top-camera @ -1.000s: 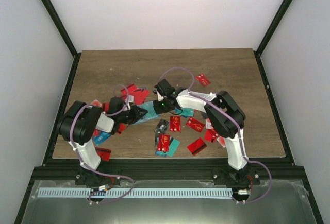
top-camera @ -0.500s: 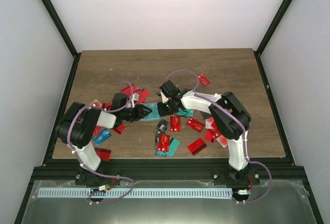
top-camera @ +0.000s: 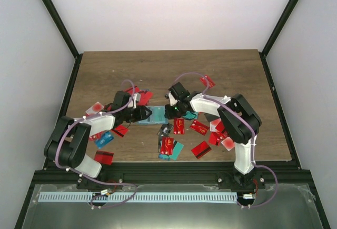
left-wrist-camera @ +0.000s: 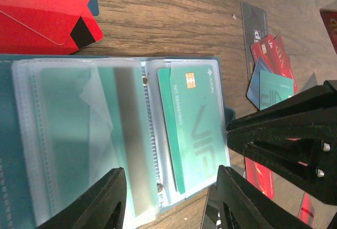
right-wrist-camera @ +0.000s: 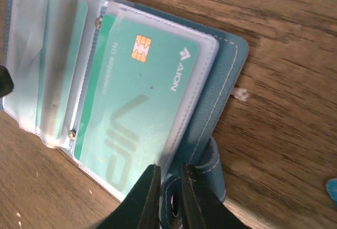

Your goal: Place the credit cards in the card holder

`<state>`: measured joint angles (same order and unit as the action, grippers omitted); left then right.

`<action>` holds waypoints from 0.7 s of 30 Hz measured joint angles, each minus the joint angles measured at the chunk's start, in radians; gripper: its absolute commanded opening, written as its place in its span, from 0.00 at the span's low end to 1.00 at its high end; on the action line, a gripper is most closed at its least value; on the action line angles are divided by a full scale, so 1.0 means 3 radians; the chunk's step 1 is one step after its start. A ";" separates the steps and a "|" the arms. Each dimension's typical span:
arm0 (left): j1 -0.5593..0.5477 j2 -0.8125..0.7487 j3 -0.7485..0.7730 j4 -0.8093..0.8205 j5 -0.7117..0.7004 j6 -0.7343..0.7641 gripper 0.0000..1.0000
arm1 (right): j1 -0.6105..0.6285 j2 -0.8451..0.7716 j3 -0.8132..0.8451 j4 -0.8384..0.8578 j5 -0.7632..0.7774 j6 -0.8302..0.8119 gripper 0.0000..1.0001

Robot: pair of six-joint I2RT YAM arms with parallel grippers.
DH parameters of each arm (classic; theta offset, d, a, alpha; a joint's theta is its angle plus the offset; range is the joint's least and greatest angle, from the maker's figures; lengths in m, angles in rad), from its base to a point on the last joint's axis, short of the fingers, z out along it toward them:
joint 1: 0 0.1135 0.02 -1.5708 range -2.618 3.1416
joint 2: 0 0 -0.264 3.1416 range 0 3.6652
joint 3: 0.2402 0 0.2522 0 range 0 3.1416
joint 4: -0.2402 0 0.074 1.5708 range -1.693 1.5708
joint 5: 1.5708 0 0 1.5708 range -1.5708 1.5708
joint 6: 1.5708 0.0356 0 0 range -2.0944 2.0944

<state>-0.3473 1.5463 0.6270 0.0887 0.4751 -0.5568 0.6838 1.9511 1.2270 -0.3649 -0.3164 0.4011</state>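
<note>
Red credit cards (top-camera: 179, 126) strewn around open card holder (top-camera: 156, 116).

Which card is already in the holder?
The green VIP chip card, in a clear sleeve of the card holder; red cards lie loose on the table.

My right wrist camera reads the green card (right-wrist-camera: 142, 108) sleeved in the card holder (right-wrist-camera: 224, 108): "AION", large "VIP", and "NO" before digits too small to read.
</note>
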 measured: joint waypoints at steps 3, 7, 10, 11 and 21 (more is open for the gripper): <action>-0.0048 -0.0089 0.0043 -0.0163 -0.0093 0.0125 0.34 | -0.0038 -0.0062 -0.0066 -0.0001 -0.0014 0.0001 0.26; -0.0123 -0.0083 0.0118 -0.0278 -0.0169 0.0248 0.23 | -0.0065 -0.0121 -0.0086 -0.0003 -0.0057 0.0008 0.31; -0.0212 -0.0025 0.0198 -0.0298 -0.0210 0.0306 0.17 | -0.0065 -0.0201 -0.0086 -0.0003 -0.0111 0.0010 0.34; -0.0248 0.0009 0.0228 -0.0295 -0.0219 0.0315 0.15 | -0.0065 -0.0237 -0.0086 -0.0003 -0.0131 0.0014 0.36; -0.0407 0.0389 0.0379 -0.0249 -0.0268 0.0340 0.07 | -0.0080 -0.0336 0.0057 0.0112 -0.0231 0.0120 0.37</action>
<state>-0.4694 1.6630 0.7406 0.0139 0.3946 -0.4549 0.6598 1.8503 1.2442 -0.3313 -0.3859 0.4370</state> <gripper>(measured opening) 0.075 0.376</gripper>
